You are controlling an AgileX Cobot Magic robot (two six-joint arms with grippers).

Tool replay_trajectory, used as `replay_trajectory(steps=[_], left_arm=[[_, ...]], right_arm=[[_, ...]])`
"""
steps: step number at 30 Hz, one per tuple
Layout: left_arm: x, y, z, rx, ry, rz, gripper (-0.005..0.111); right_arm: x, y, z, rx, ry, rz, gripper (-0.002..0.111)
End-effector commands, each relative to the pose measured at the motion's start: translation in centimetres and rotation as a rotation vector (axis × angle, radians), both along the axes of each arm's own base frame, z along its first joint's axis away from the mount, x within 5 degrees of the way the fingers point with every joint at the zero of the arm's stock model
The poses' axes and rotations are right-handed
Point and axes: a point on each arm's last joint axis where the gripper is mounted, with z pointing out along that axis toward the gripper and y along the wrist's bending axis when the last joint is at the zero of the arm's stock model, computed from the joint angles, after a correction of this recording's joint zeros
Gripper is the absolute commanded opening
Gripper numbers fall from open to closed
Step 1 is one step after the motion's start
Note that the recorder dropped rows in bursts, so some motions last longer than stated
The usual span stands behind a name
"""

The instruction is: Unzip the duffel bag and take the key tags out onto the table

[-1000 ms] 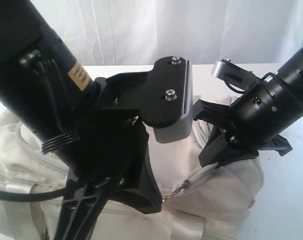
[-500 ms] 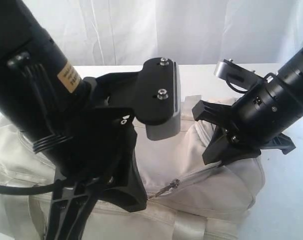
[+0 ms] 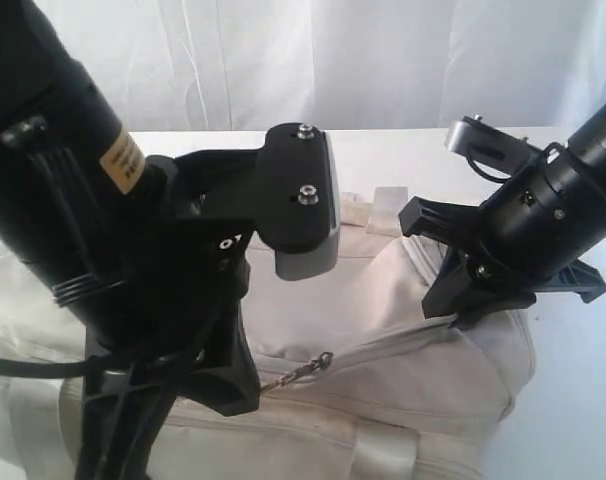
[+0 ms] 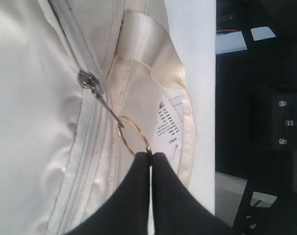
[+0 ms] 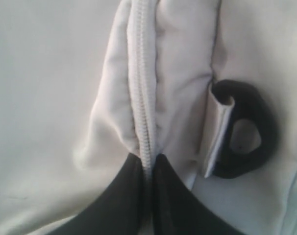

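the left fingers (image 4: 150,159) are pinching shut on the gold ring (image 4: 133,134) of the zipper pull (image 4: 88,81). the right fingers (image 5: 145,168) are clamping shut on the duffel bag (image 3: 383,300) at its zipper track (image 5: 141,88). the bag is lying on the desk (image 3: 403,160), short of its far edge.

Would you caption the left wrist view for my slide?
Shut left gripper pinches thin gold zipper ring on the cream fabric duffel bag.

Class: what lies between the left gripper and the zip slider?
Left wrist view: a gold ring and a thin pull join slider to left gripper.
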Motion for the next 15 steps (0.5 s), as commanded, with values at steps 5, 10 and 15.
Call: replay_trajectory(steps=[5,10,15], left_arm=[[-1.0,2.0,0.2,0.155,0.031,0.029,0.000],[-0.5,3.3,0.9,0.181,-0.066,0.100,0.000],[-0.7,4.8,2.1,0.164,-0.147,0.156,0.000]], right_arm=[[2.0,-2.1,-0.3,-0.142,-0.161,-0.025,0.000],[2.1,-2.2,-0.3,-0.158,-0.163,-0.030,0.000],[2.1,-2.2,-0.3,-0.158,-0.165,-0.031,0.000]])
